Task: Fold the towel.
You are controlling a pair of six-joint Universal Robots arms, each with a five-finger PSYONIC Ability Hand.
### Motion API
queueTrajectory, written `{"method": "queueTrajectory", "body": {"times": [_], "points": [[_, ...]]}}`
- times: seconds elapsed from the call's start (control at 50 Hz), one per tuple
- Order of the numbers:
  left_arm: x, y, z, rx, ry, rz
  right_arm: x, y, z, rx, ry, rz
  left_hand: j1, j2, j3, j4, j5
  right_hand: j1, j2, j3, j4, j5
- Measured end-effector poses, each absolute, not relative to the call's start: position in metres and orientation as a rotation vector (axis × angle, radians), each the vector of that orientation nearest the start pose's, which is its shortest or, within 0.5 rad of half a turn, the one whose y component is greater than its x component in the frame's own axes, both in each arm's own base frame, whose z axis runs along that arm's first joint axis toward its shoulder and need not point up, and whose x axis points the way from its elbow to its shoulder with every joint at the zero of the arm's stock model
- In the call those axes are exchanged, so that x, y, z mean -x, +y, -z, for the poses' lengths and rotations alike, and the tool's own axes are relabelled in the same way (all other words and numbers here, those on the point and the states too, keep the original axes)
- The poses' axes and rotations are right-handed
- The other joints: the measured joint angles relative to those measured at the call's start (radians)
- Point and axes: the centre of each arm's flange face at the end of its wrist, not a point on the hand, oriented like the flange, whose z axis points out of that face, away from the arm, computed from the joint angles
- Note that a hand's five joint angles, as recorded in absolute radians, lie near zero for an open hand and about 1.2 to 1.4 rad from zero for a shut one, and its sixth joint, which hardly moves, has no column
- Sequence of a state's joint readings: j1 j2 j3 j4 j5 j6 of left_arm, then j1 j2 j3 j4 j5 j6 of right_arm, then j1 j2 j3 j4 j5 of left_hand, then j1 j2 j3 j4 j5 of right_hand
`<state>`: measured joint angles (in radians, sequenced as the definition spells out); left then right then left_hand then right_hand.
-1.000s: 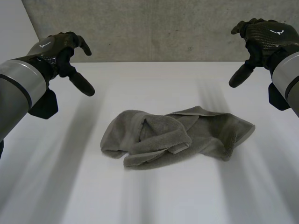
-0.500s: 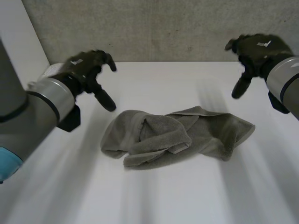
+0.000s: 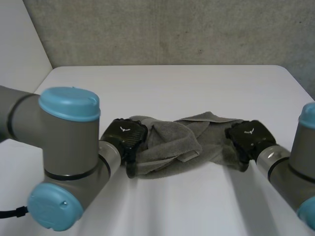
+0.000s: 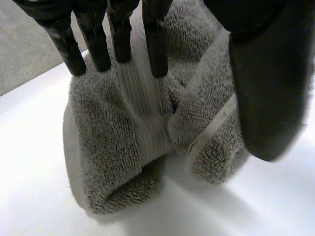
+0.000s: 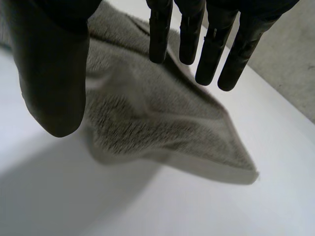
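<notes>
Now the crumpled towel [image 3: 184, 142] lies bunched on the worktop [image 3: 167, 88], with the left hand [image 3: 125, 136] over its left end and the right hand [image 3: 248, 137] over its right end. Both have their fingers [image 4: 153, 44] straight, apart from the thumb and pinching nothing. Each should probably close on one outer corner layer, not a bunched fold, so the towel pulls flat first.

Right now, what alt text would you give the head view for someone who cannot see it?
A crumpled grey towel lies on a white table, the robot's black left hand down at one end and its right hand at the other. The grey, blue-capped left arm and right arm reach in from either side.
</notes>
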<state>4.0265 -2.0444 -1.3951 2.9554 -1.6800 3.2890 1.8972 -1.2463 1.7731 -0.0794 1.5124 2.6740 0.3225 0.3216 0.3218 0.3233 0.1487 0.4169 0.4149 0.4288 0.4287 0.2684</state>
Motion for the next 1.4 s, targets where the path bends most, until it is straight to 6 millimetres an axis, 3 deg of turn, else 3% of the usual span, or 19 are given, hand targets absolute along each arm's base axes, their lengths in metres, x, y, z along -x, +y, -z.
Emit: {"method": "queueTrajectory", "body": {"times": [0.1,0.22,0.28,0.34,0.42,0.48,0.56,0.6,0.64,0.7,0.76,0.84,0.94,1.02,1.1,1.12,1.18,1.28,1.4], "points": [[0.324,-0.201,-0.175,-1.058,2.645,1.702,-0.228,-0.251,-0.136,1.092,2.478,1.643,0.137,0.131,0.131,0.128,0.136,0.047,0.047,0.043,0.037,0.038],[0.328,-0.203,-0.164,-1.008,2.668,1.715,-0.227,-0.256,-0.122,1.091,2.511,1.597,0.360,0.356,0.353,0.354,0.357,0.605,0.635,0.597,0.608,0.587],[0.330,-0.205,-0.161,-0.973,2.684,1.734,-0.227,-0.258,-0.121,1.089,2.515,1.595,0.608,0.621,0.616,0.620,0.606,0.736,0.871,0.823,0.845,0.834],[0.333,-0.209,-0.159,-0.938,2.697,1.766,-0.227,-0.260,-0.124,1.091,2.507,1.612,0.927,0.950,0.938,0.943,0.933,0.833,0.895,0.885,0.908,0.880],[0.339,-0.218,-0.161,-0.897,2.690,1.834,-0.232,-0.271,-0.140,1.105,2.453,1.704,0.959,1.008,1.010,1.034,0.991,0.858,0.895,0.885,0.910,0.880],[0.345,-0.232,-0.174,-0.852,2.662,1.920,-0.240,-0.289,-0.168,1.113,2.355,1.863,0.960,1.008,1.010,1.035,0.991,0.860,0.894,0.885,0.912,0.880],[0.346,-0.269,-0.216,-0.691,2.565,2.140,-0.253,-0.322,-0.230,1.073,2.128,2.168,0.963,1.012,1.014,1.035,0.991,0.868,0.894,0.901,0.912,0.880],[0.340,-0.293,-0.252,-0.549,2.484,2.301,-0.259,-0.336,-0.268,1.018,1.976,2.335,0.963,1.012,1.015,1.035,0.993,0.870,0.894,0.905,0.912,0.880],[0.329,-0.317,-0.299,-0.358,2.372,2.505,-0.264,-0.349,-0.320,0.902,1.756,2.532,0.963,1.012,1.015,1.035,0.994,0.880,0.894,0.906,0.912,0.880],[0.308,-0.336,-0.359,-0.105,2.224,2.756,-0.265,-0.355,-0.373,0.733,1.527,2.676,0.964,1.012,1.015,1.035,0.994,0.889,0.894,0.906,0.912,0.880],[0.286,-0.344,-0.399,0.096,2.113,2.927,-0.261,-0.354,-0.408,0.584,1.381,2.716,0.964,1.012,1.015,1.035,0.994,0.890,0.894,0.905,0.912,0.880],[0.258,-0.349,-0.423,0.287,2.056,3.010,-0.257,-0.349,-0.423,0.490,1.359,2.671,0.964,1.012,1.015,1.035,0.994,0.890,0.894,0.905,0.913,0.880],[0.234,-0.354,-0.393,0.389,2.202,2.845,-0.255,-0.340,-0.389,0.573,1.648,2.464,0.964,1.012,1.015,1.039,0.994,0.890,0.894,0.905,0.913,0.880],[0.230,-0.349,-0.340,0.352,2.428,2.598,-0.258,-0.325,-0.335,0.782,1.964,2.179,0.965,1.012,1.015,1.039,0.994,0.893,0.894,0.905,0.913,0.880],[0.234,-0.336,-0.289,0.257,2.645,2.378,-0.257,-0.306,-0.287,0.953,2.152,1.911,0.542,0.552,0.565,0.567,0.564,0.893,0.894,0.905,0.913,0.880],[0.237,-0.328,-0.269,0.206,2.732,2.295,-0.256,-0.299,-0.271,0.998,2.197,1.826,0.284,0.298,0.317,0.316,0.280,0.893,0.894,0.905,0.913,0.880],[0.244,-0.316,-0.239,0.115,2.860,2.169,-0.254,-0.284,-0.248,1.051,2.244,1.713,-0.003,0.008,0.023,0.020,-0.017,0.895,0.894,0.905,0.913,0.880],[0.255,-0.303,-0.207,-0.011,2.955,2.071,-0.251,-0.262,-0.235,1.080,2.246,1.664,-0.019,-0.015,-0.007,-0.011,-0.053,0.899,0.894,0.905,0.913,0.880],[0.263,-0.299,-0.188,-0.085,2.951,2.092,-0.257,-0.235,-0.240,1.109,2.172,1.690,-0.019,-0.016,-0.007,-0.011,-0.053,0.899,0.894,0.905,0.913,0.880]]}}
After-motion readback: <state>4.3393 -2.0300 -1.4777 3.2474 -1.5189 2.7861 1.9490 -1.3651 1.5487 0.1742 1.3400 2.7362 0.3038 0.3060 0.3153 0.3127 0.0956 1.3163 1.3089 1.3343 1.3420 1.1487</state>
